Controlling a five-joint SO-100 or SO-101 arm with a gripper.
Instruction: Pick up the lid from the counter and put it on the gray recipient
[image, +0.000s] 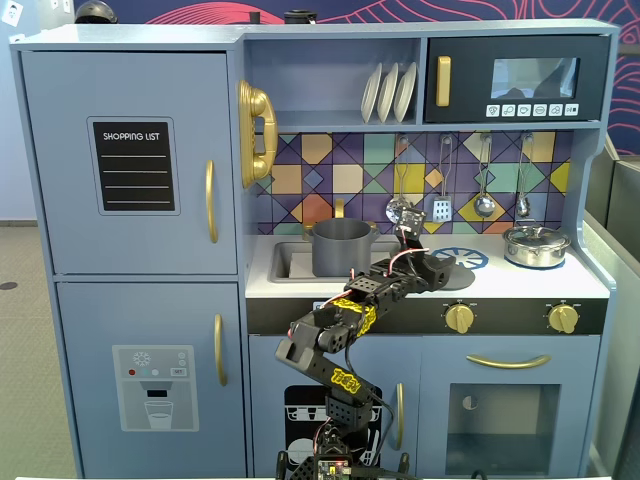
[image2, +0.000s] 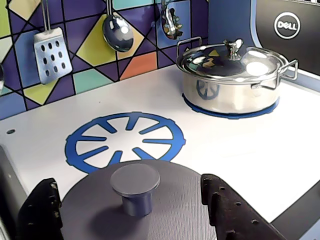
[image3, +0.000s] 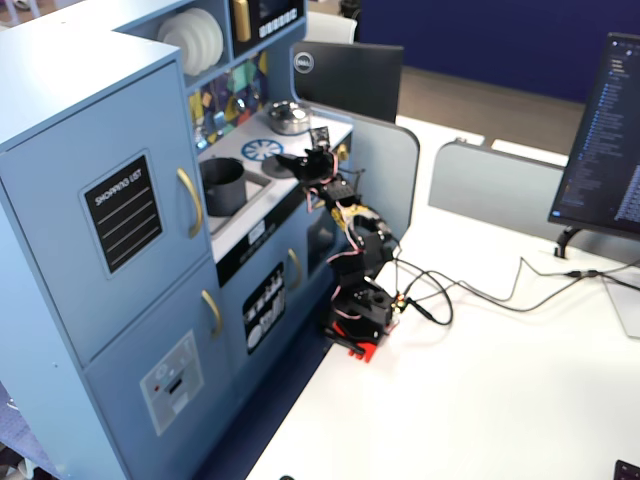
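Wrist view: the lid (image2: 135, 210) is seen flat on the worktop (image2: 240, 150) between the spread fingers of the open hand (image2: 132, 212), which should be lowered and closed squarely on the central knob (image2: 135, 186) before lifting.

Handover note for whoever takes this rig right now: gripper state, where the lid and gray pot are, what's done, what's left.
Gripper: open, fingers either side of the lid, not closed on its knob.
Lid: flat on the counter, in front of the blue burner pattern.
Gray pot: uncovered, in the sink area, left of the arm in a fixed view.
Done: approach.
Left: grasp, lift, carry, set lid on pot.
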